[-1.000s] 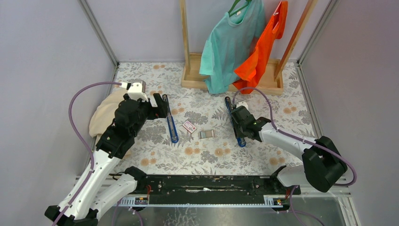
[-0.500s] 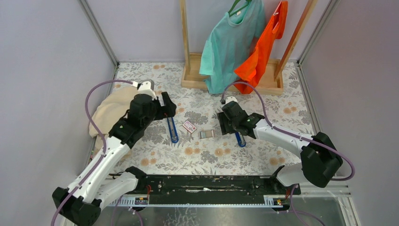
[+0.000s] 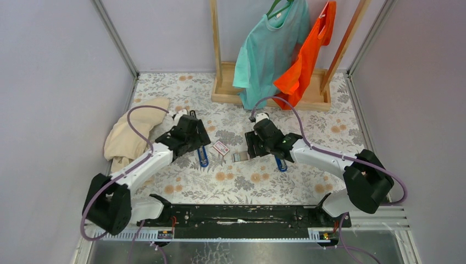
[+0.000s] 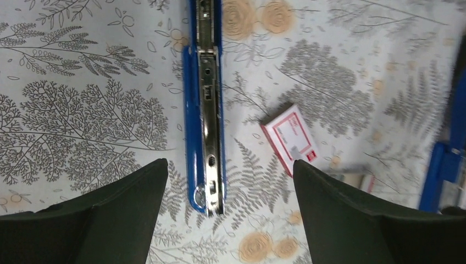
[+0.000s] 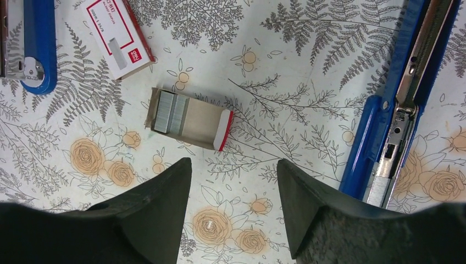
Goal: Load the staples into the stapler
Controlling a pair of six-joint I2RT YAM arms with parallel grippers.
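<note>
"Where are the staples?"

"The small silvery-grey block of staples point(image 5: 169, 113) lies in an open cardboard tray with a red end point(image 5: 206, 124) on the floral counter point(image 5: 308, 55), between the two long blue staplers."

"And your grippers?"

"Your right gripper point(image 5: 233, 168) is spread and empty, with the tray just ahead of its fingers. Your left gripper point(image 4: 229, 165) gapes wide over the left blue stapler point(image 4: 204, 110), holding nothing."

Overhead plus two close, downward wrist views
</note>
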